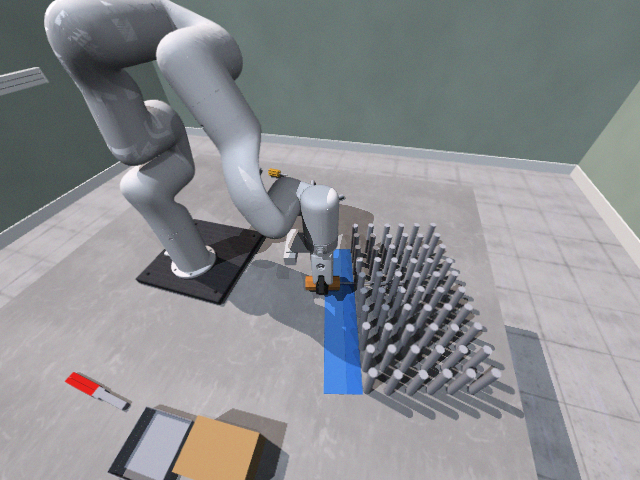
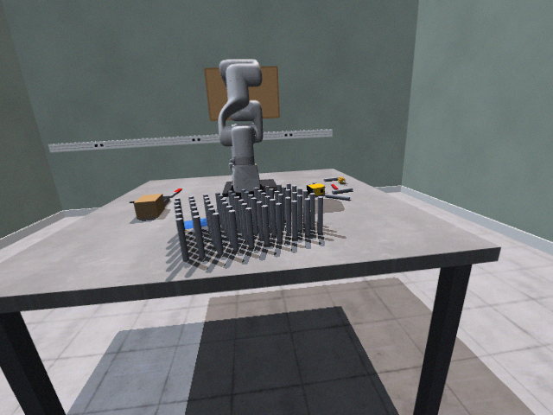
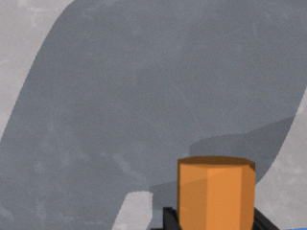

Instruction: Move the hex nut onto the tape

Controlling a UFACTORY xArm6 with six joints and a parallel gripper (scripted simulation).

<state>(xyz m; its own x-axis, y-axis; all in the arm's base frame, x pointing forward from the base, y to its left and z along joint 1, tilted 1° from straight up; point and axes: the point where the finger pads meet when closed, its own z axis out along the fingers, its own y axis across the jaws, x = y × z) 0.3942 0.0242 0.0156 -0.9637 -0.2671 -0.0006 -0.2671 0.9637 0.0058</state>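
Grey concrete-look tabletop point(image 2: 402, 232), green walls. Gripper point(image 1: 322, 285) jaws clamped on hook pick point(image 1: 310, 282) handle at blue tape strip point(image 1: 341, 341); hex nut hidden among spacers point(image 1: 413, 304).

The posts point(image 1: 413, 304) stand mid-table, the tape point(image 1: 342, 335) along their side toward the arm's base plate point(image 1: 155, 279). A box point(image 2: 149, 206) sits near the far left edge.

Grey-green walls point(image 2: 111, 67); brown board point(image 2: 268, 93) and perforated rail point(image 2: 134, 143) on back wall. Pale tiled floor point(image 2: 513, 303). Grey-topped table point(image 2: 402, 232), dark legs.
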